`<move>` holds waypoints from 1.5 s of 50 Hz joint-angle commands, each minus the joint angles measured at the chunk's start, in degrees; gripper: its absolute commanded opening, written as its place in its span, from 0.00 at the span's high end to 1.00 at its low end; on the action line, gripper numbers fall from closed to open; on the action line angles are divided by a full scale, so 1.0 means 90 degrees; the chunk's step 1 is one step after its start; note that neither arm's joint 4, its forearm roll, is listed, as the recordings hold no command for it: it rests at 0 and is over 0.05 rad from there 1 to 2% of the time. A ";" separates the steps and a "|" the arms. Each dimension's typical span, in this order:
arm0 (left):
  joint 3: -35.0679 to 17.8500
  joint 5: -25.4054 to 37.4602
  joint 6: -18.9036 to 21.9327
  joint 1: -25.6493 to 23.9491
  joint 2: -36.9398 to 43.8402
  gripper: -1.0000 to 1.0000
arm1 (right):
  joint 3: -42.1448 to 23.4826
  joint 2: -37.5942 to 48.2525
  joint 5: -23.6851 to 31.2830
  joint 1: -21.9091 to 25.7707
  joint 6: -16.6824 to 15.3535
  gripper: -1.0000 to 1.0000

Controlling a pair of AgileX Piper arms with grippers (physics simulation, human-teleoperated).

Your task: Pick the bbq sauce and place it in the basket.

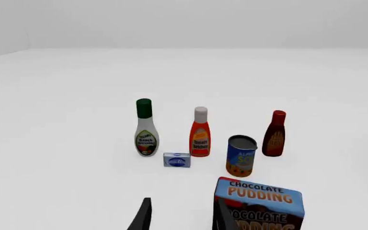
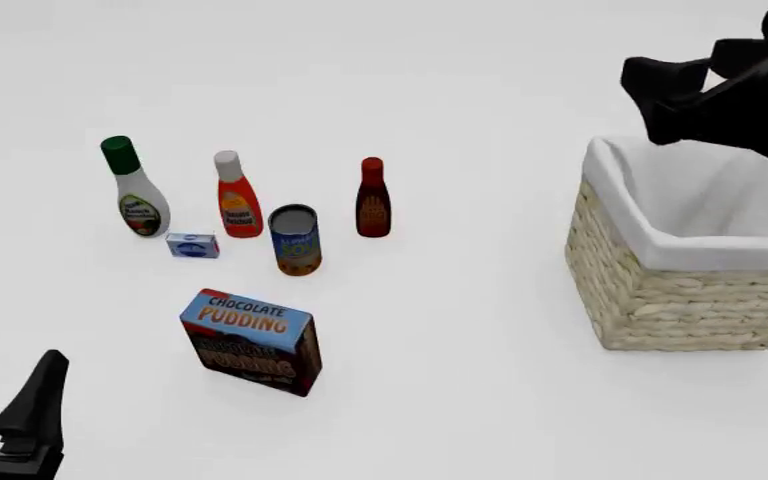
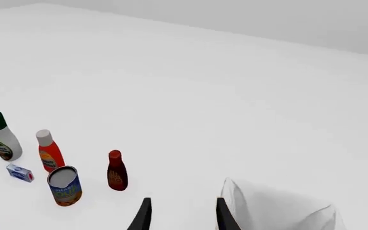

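Observation:
The bbq sauce (image 2: 372, 198), a dark maroon bottle with a red cap, stands upright on the white table, rightmost in a row of three bottles. It also shows in the left wrist view (image 1: 274, 134) and the right wrist view (image 3: 116, 171). The wicker basket (image 2: 671, 300) with its white lining (image 3: 280, 206) stands at the right. My left gripper (image 2: 4, 378) is open and empty at the near left corner, far from the bottle; its fingers (image 1: 143, 216) show in its wrist view. My right gripper (image 2: 654, 100) is open and empty, raised above the basket's far left corner.
A white bottle with a green cap (image 2: 132, 190), an orange-red bottle with a white cap (image 2: 236, 197), a small blue box (image 2: 192, 245) and a blue can (image 2: 295, 240) stand near the bbq sauce. A chocolate pudding box (image 2: 251, 340) lies nearer my side.

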 commanded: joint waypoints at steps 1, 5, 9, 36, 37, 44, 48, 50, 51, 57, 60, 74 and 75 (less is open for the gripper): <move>0.0000 0.0000 0.0000 0.0000 0.0000 0.00 | -0.0728 0.0896 0.0013 0.0298 -0.0006 0.00; 0.0000 0.0000 0.0000 0.0000 0.0000 0.00 | -0.1021 0.1264 -0.0030 0.0381 0.0016 0.00; 0.0000 0.0000 0.0000 0.0000 0.0000 0.00 | -0.1508 0.1892 -0.0136 0.0572 0.0116 0.00; 0.0000 0.0000 0.0000 0.0000 0.0000 0.00 | -0.3170 0.3920 -0.0268 0.1315 0.0245 0.00; 0.0000 0.0000 0.0000 0.0000 0.0000 0.00 | -0.3170 0.3920 -0.0268 0.1315 0.0245 0.00; 0.0000 0.0000 0.0000 0.0000 0.0000 0.00 | -0.3480 0.4221 -0.0177 0.1489 0.0244 0.00; 0.0000 0.0000 0.0000 0.0000 0.0000 0.00 | -0.3596 0.4324 -0.0150 0.1537 0.0246 0.00; 0.0000 0.0000 0.0000 0.0000 0.0000 0.00 | -0.3674 0.4416 -0.0129 0.1551 0.0251 0.00; 0.0000 0.0000 0.0000 0.0000 0.0000 0.00 | -0.3693 0.4450 -0.0139 0.1580 0.0245 0.00; 0.0000 0.0000 0.0000 0.0000 0.0000 0.00 | -0.3972 0.4697 -0.0048 0.1684 0.0302 0.00; 0.0000 0.0000 0.0000 0.0000 0.0000 0.00 | -0.4143 0.4831 0.0024 0.1740 0.0321 0.00; 0.0000 0.0000 0.0000 0.0000 0.0000 0.00 | -0.4795 0.5565 0.0183 0.1869 0.0377 0.00; 0.0000 0.0000 0.0000 0.0000 0.0000 0.00 | -0.4829 0.5621 0.0201 0.1879 0.0367 0.00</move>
